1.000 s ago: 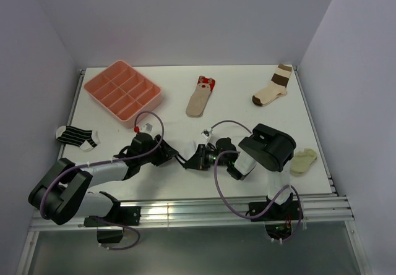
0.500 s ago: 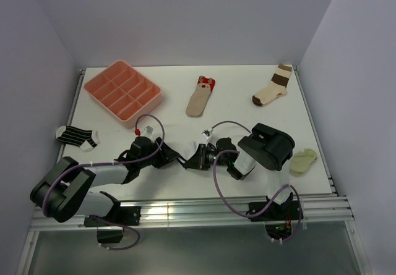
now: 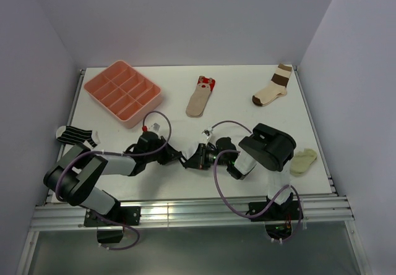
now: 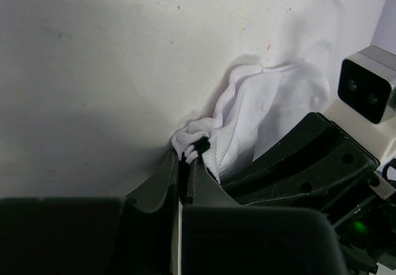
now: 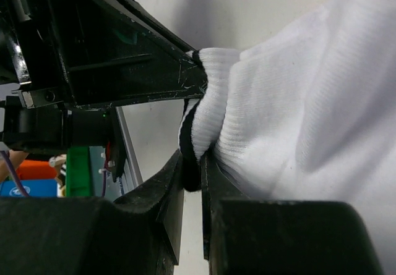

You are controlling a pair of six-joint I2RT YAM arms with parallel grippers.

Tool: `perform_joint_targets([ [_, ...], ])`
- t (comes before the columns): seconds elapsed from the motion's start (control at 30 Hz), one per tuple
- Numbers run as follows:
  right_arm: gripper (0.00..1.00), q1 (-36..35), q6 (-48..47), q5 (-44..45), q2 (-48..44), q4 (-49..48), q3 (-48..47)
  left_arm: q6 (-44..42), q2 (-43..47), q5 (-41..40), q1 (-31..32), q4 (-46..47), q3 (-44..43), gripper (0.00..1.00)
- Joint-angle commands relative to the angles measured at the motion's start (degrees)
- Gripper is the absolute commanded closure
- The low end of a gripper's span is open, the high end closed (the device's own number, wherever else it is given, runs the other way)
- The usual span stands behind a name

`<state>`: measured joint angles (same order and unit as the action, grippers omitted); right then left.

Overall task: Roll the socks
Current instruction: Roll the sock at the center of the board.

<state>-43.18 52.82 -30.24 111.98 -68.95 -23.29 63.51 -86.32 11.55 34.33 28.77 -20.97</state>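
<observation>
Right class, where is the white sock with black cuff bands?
Top view: the white sock sits front-centre on the table, bunched between the left gripper and the right gripper, both pinching its edge.

No writing, label, brand mark or number is legible on anything in view.

White sock (image 3: 200, 146) mostly hidden from above beneath left gripper (image 3: 180, 158) and right gripper (image 3: 189, 161), black cuff bands mere slivers between the jaws, its far part cut off by the right wrist view's edge, striped sock (image 3: 72, 133) far left of it partly under the left arm (image 3: 79, 175)
</observation>
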Motion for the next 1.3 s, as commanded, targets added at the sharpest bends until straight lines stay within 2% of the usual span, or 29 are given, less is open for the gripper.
perform_joint_targets([
  [0.0,0.89,-0.2,-5.5,3.7,-1.2,12.7,0.6,-5.1,-2.5,-4.6,0.7,-15.7,-4.2,1.00],
  [0.07,0.84,-0.2,-6.8,4.8,-2.7,15.1,0.5,-6.7,-2.5,-6.7,1.0,-24.3,-8.9,1.00],
  [0.13,0.74,-0.2,-8.7,5.5,-5.4,18.5,0.2,-8.1,-2.8,-9.7,1.1,-33.1,-12.1,1.00],
  [0.2,0.61,-0.3,-10.9,7.7,-9.0,21.6,0.0,-9.4,-4.2,-11.3,1.3,-39.2,-17.7,1.00],
  [0.23,0.57,-0.6,-11.9,9.0,-10.5,25.2,-0.4,-9.9,-4.9,-13.2,1.4,-44.7,-21.5,1.00],
  [0.3,0.48,-1.1,-15.4,13.8,-15.0,29.5,-0.9,-10.9,-7.1,-15.2,1.9,-49.0,-25.1,1.00],
  [0.37,0.45,-2.8,-17.7,17.5,-17.8,36.1,-2.3,-11.5,-8.5,-18.0,2.8,-54.4,-29.8,1.00],
  [0.4,0.42,-3.4,-19.8,22.1,-20.5,38.2,-2.8,-11.8,-10.0,-18.8,3.1,-56.1,-31.2,1.00],
  [0.47,0.41,-5.3,-21.5,27.7,-22.8,43.2,-4.3,-12.1,-11.6,-19.1,4.0,-58.0,-34.7,1.00],
  [0.6,0.40,-13.3,-25.7,44.8,-25.5,50.0,-7.8,-13.0,-16.3,-18.8,5.1,-62.3,-39.0,1.00],
  [0.73,0.40,-17.5,-27.5,50.7,-25.5,50.6,-9.4,-13.5,-18.7,-18.9,6.7,-64.2,-41.3,1.00],
  [0.93,0.40,-20.6,-29.3,55.8,-23.1,49.4,-11.6,-13.8,-20.0,-18.8,8.2,-65.2,-41.7,1.00],
  [1.1,0.40,-20.3,-26.6,55.8,-23.7,47.9,-9.9,-14.7,-19.5,-18.8,8.5,-64.9,-41.5,1.00],
  [1.2,0.48,-18.3,-24.7,53.6,-25.6,46.9,-8.3,-14.6,-19.0,-18.5,8.5,-64.5,-41.0,1.00],
  [1.27,0.50,-16.7,-23.6,52.7,-26.6,46.8,-7.3,-14.6,-18.7,-18.4,8.5,-64.1,-40.6,1.00],
])
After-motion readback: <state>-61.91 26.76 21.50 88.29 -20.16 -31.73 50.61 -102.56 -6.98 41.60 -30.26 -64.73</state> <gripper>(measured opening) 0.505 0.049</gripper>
